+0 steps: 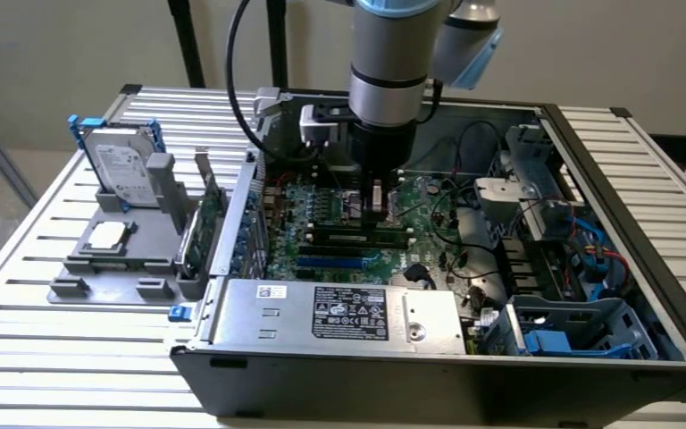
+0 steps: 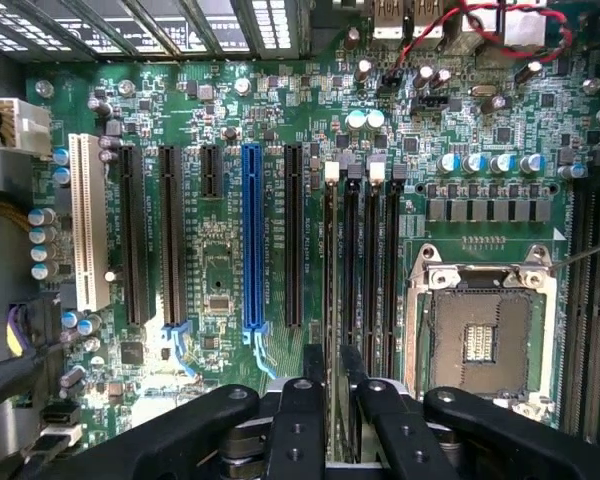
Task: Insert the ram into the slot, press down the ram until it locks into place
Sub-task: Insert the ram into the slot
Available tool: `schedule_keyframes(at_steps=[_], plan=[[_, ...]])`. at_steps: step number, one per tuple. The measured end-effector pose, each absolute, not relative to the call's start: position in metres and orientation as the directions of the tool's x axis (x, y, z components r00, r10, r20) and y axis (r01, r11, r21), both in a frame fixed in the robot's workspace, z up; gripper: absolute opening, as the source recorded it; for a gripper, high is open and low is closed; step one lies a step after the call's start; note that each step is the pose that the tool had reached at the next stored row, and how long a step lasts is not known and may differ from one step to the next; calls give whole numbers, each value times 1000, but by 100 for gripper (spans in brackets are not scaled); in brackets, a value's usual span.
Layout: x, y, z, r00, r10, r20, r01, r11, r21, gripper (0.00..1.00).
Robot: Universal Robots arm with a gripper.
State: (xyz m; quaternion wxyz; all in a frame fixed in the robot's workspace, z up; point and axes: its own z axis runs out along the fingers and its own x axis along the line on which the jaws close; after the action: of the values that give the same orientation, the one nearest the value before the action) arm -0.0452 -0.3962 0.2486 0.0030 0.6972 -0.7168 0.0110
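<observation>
One arm [image 1: 388, 54], mine to steer from afar, reaches straight down into the open computer case [image 1: 439, 371] standing on the slatted bench [image 1: 69, 344]. I see the gripper [image 1: 374, 204] [image 2: 334, 362] low over the middle of the motherboard [image 2: 220, 120], its jaws drawn narrow but not closed on the ram [image 1: 355, 235] [image 2: 330, 270], a thin green stick standing on edge. The ram lies along the slot [image 2: 331, 185], the outermost of four parallel black memory sockets. That slot is on the side toward the blue socket [image 2: 251, 240] and farthest from the square silver processor socket [image 2: 480, 335]. I cannot tell from here whether the stick is fully seated, or whether the white latch [image 2: 331, 170] at the slot's end has closed. Along the case's near wall sits the silver power supply [image 1: 343, 313], well apart from the gripper. Outside the case, toward the bench's edge on the exterior view's left, a hard drive [image 1: 122, 165] stands upright in a grey tray [image 1: 111, 259].
</observation>
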Motion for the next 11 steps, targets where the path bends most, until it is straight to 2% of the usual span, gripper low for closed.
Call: schedule_keyframes(at_steps=[5, 6, 11], plan=[[-45, -396, 263, -28, -999, 20, -1000, 28, -11, 18], [-45, -396, 263, -28, -999, 20, -1000, 28, -11, 11], [-45, -396, 263, -28, -999, 20, -1000, 28, -11, 11]])
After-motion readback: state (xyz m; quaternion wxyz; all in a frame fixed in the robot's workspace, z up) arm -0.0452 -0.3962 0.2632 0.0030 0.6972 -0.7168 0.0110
